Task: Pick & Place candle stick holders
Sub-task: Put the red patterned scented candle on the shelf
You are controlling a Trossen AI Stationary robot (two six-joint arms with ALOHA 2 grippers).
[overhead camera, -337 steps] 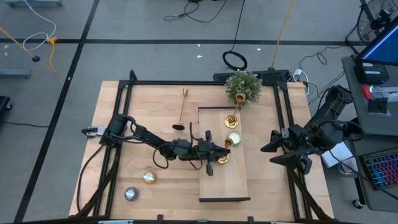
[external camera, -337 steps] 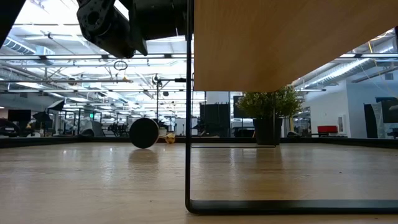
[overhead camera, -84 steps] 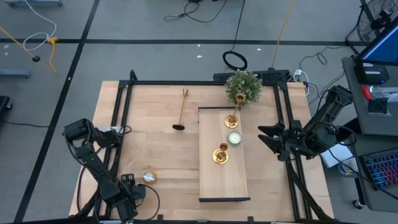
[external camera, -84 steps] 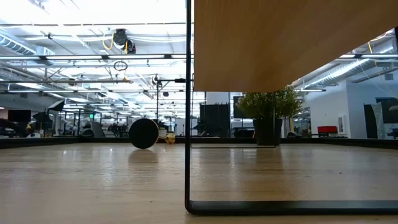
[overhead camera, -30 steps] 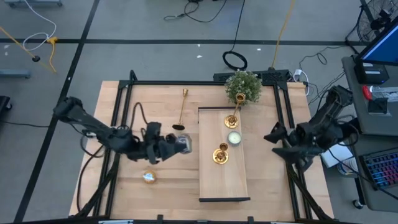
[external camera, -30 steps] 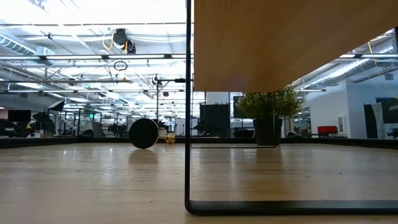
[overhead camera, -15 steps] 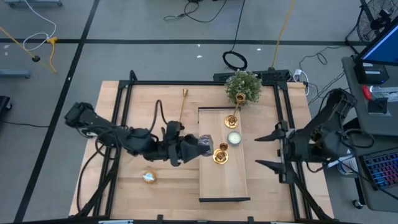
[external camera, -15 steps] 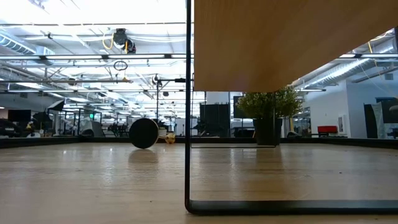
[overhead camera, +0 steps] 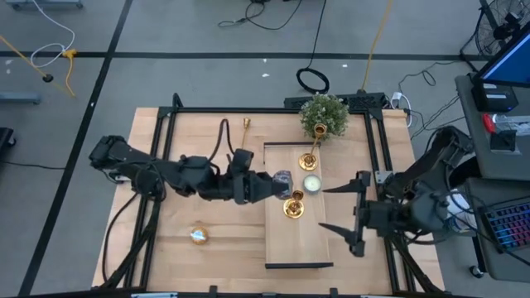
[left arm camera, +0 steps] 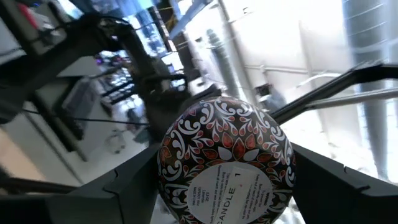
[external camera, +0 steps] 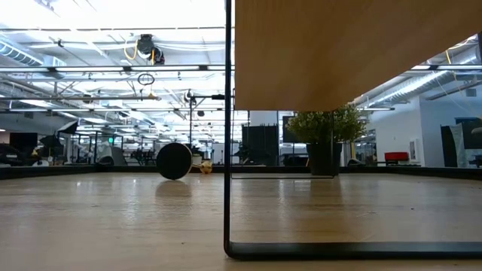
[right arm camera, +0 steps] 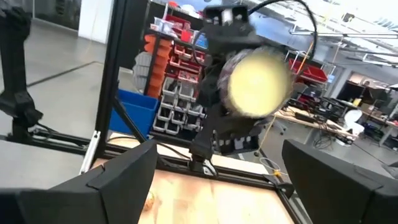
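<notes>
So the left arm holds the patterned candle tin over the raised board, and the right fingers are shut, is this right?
Not quite: the right gripper has its fingers wide open, as the high view shows. The left gripper does hold the patterned candle tin at the raised board's edge.

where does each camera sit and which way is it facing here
High view: overhead, straight down on the table; both arms show, left gripper holding a candle tin by the raised board.
Low view: at tabletop height, level across the table under the board; no arm shows.
Left wrist view: past its own fingers clamped on the patterned tin.
Right wrist view: past its open fingers, facing the left gripper.
Shared: both wrist views and the high view show the tin.
</notes>
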